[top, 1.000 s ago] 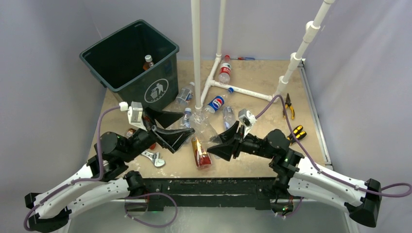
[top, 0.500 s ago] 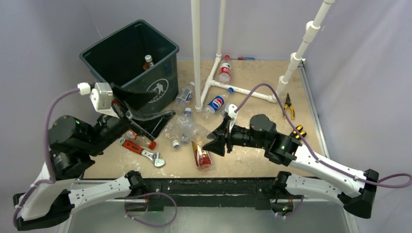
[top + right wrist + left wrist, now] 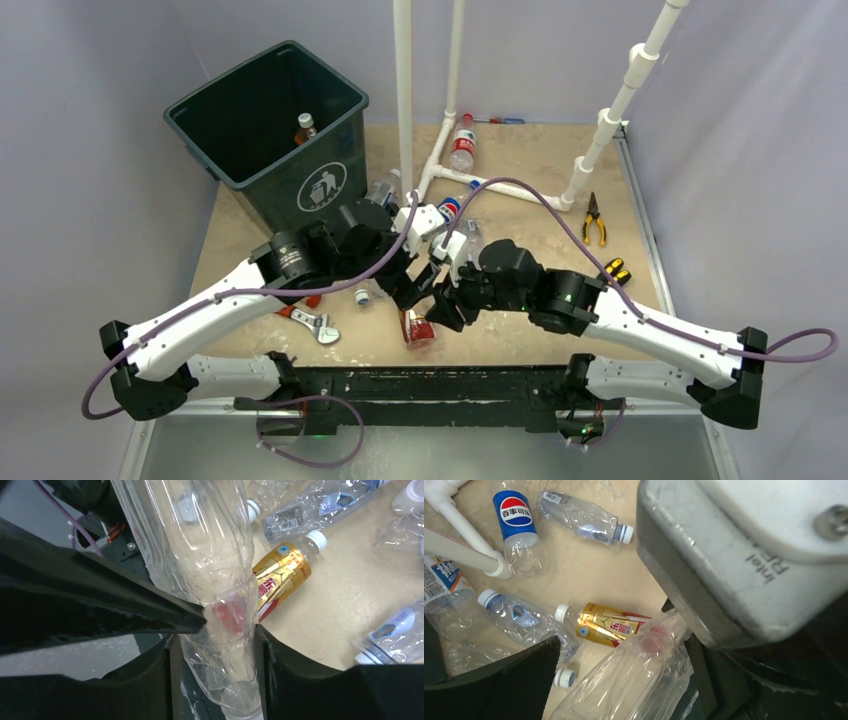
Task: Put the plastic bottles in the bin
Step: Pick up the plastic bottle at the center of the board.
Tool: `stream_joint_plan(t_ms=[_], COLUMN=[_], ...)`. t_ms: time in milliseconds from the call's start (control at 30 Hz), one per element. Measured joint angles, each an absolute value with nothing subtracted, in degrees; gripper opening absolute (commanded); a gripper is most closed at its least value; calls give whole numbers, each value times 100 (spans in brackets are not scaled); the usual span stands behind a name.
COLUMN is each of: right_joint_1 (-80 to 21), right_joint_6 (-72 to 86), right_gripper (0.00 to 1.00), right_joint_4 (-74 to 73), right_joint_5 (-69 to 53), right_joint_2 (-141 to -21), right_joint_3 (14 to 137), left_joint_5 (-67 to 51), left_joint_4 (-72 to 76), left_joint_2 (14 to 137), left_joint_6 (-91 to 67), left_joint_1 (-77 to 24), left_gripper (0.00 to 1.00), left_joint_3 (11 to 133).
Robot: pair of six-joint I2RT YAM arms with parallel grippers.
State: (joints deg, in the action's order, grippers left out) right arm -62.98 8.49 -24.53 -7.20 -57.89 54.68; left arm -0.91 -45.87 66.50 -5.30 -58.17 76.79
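**Plastic, gloss and matt**

Thin, glossy, crumpled plastic: clear bottle (image 3: 220, 580). Shiny foil-like label, white plastic cap: gold bottle (image 3: 280, 577). Smooth dark-green plastic, dull sheen: bin (image 3: 345, 150). Matt, mottled beige: tabletop (image 3: 584, 565). Smooth white plastic: pipe (image 3: 459, 550).

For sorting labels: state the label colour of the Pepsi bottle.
Blue, with a red-white-blue round logo. The Pepsi bottle shows best in the left wrist view.

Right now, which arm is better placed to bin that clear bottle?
Left, probably: the bin stands on its side, and the open left gripper is at the clear bottle that the right gripper holds.
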Motion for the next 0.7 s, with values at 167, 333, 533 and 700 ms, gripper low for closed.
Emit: stream_joint_plan(t_ms=[167,333,533,700], right_joint_1=[-6490,-6504,-6528,-6532], right_joint_6=[639,484,353,274], right_gripper=[32,31,30,30], right_joint_4=[-2768,-2827,-2952,-2923], right_joint_5=[-405,-244,-252,-405], right_joint_2=[-5804,-5673,-5457,-5269], right_joint_3=[5568,5618,5614,5612], left_joint_5=[-187,-519,-996,-1251], left_joint_4=[-4659,-4582,-4287,-3730], left_joint_2=[6344,5822,5306,4748], left_joint_6=[-414,-351,-342,-419], left_joint_1=[-5817,-5817,-5815,-5817], left_gripper=[98,99,99,99], left_joint_3=[7614,7437,6936,6554])
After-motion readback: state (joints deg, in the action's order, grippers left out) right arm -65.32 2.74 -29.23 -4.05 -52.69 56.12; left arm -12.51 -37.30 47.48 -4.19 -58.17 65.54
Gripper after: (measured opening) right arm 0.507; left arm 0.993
